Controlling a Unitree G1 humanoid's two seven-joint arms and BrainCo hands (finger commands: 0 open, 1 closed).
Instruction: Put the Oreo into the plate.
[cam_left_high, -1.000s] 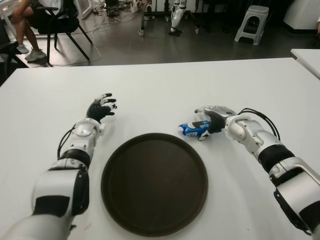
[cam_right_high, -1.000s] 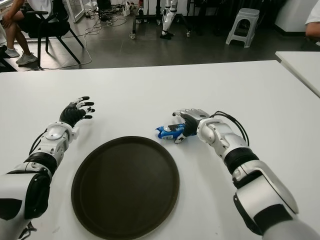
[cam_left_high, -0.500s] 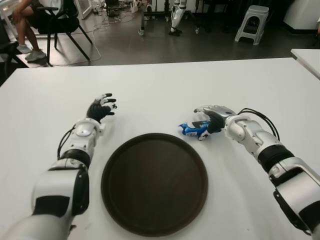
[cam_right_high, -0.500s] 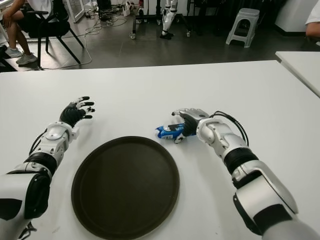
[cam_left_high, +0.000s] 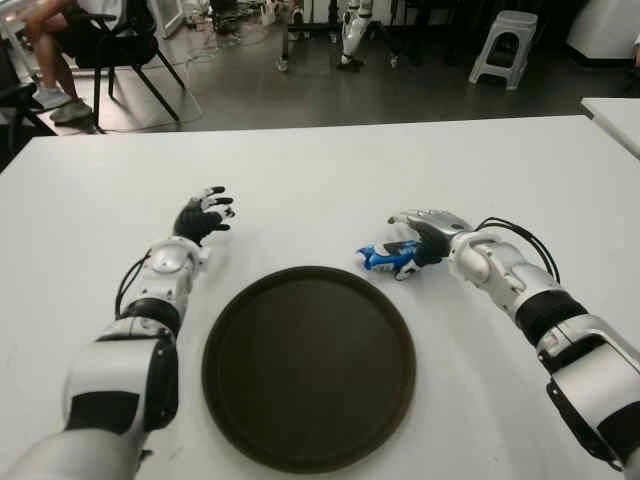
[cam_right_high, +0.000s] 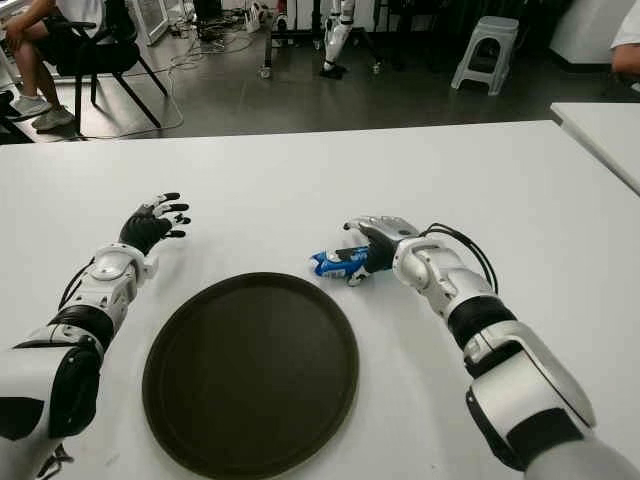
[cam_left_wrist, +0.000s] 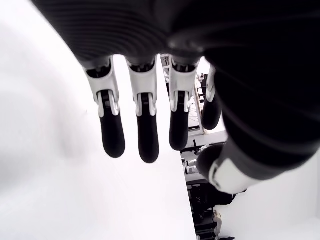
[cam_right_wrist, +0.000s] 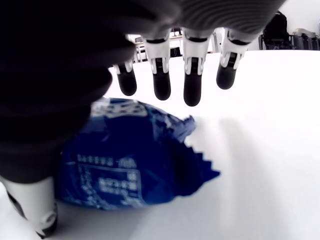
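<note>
The Oreo (cam_left_high: 384, 258) is a small blue packet lying on the white table (cam_left_high: 330, 170), just beyond the far right rim of the dark round plate (cam_left_high: 308, 365). My right hand (cam_right_high: 366, 244) hovers over the packet's right end. In the right wrist view its fingers (cam_right_wrist: 192, 85) stretch out straight above the Oreo (cam_right_wrist: 135, 165), and the thumb stands beside the packet without clamping it. My left hand (cam_left_high: 205, 215) shows to the far left of the plate, fingers (cam_left_wrist: 142, 135) spread and holding nothing.
A second white table's corner (cam_left_high: 615, 110) shows at the far right. Beyond the table's far edge are a seated person on a chair (cam_left_high: 90, 40), a grey stool (cam_left_high: 503, 45) and cables on the floor.
My right hand has shifted very slightly over the packet, and the packet has not turned. The left hand has not moved.
</note>
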